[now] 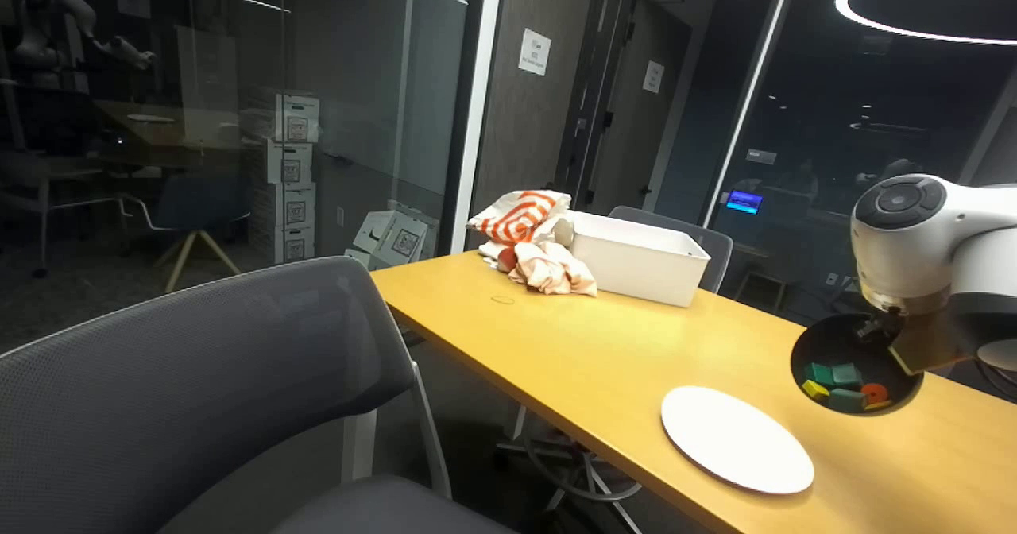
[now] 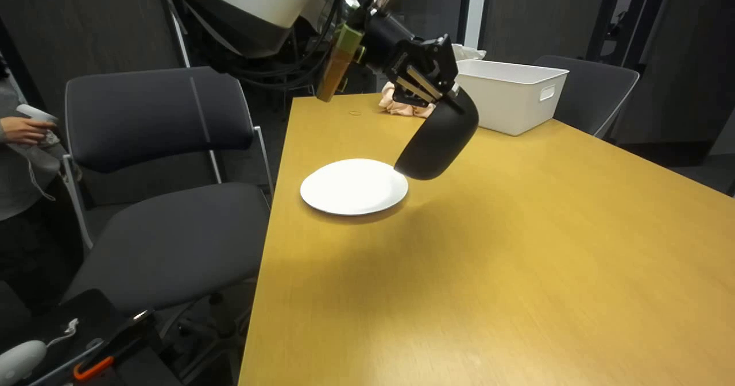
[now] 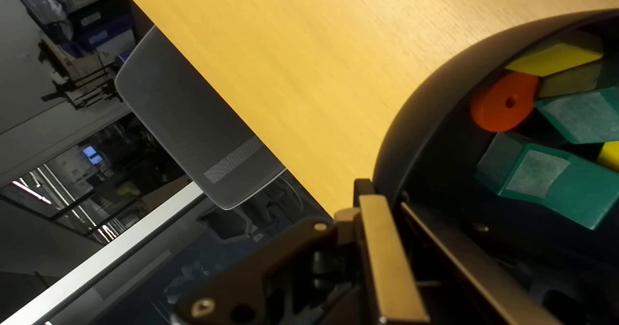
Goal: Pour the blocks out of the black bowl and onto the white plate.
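Note:
The black bowl (image 1: pixel 826 343) is held tilted above the table, beside the white plate (image 1: pixel 737 439); it also shows in an exterior view (image 2: pixel 439 139), its underside facing that camera, and in the wrist view (image 3: pixel 416 117). My gripper (image 3: pixel 387 197) is shut on the bowl's rim, one finger inside and one outside; it also shows in an exterior view (image 2: pixel 451 94). Inside the bowl's lower side lie several green and teal blocks (image 3: pixel 556 184), yellow blocks (image 3: pixel 558 59) and an orange round piece (image 3: pixel 505 102). The plate lies flat (image 2: pixel 354 188) with nothing on it, out of the wrist view.
A white rectangular box (image 1: pixel 636 260) stands at the table's far end, also in an exterior view (image 2: pixel 511 99). Beside it lie a white-and-orange bag (image 1: pixel 520 216) and a pinkish cloth (image 1: pixel 552 268). A dark chair (image 2: pixel 172 231) stands at the table edge near the plate.

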You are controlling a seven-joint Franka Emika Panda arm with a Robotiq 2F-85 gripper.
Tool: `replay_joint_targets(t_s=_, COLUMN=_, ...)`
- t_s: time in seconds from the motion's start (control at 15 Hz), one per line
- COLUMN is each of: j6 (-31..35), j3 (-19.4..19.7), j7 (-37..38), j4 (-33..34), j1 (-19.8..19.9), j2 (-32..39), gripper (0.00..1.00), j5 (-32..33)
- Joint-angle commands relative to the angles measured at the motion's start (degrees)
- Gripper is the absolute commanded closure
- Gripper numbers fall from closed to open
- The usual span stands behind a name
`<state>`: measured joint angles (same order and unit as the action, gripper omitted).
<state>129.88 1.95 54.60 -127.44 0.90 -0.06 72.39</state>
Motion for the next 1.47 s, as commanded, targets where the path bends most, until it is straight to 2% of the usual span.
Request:
replay_joint_targets(t_s=0.0, j6=-5.11, j3=-2.18, j7=2.44, j4=-1.81, j1=-1.65, j2=-2.22, gripper=0.96, j5=3.27)
replay_joint_targets(t_s=0.07, j6=-6.01, j3=-2.66, j7=2.94, j4=-2.15, j1=-2.02, j2=-2.4, gripper=0.96, j5=4.15)
replay_joint_targets(t_s=0.27, j6=-10.28, j3=-4.59, j7=7.54, j4=-3.43, j1=-3.72, j2=-2.95, gripper=0.96, j5=12.79)
replay_joint_targets(t_s=0.47, j6=-14.67, j3=-6.14, j7=10.36, j4=-4.65, j1=-5.0, j2=-2.65, gripper=0.96, j5=18.81)
replay_joint_targets(t_s=0.8, j6=-18.77, j3=-7.34, j7=12.79, j4=-7.11, j1=-6.21, j2=-2.41, gripper=0.96, j5=24.15)
replay_joint_targets(t_s=1.13, j6=-19.66, j3=-7.86, j7=13.69, j4=-9.31, j1=-6.97, j2=-2.29, gripper=0.95, j5=27.6)
replay_joint_targets(t_s=1.4, j6=-21.66, j3=-8.73, j7=16.22, j4=-10.03, j1=-7.82, j2=-2.38, gripper=0.95, j5=32.89)
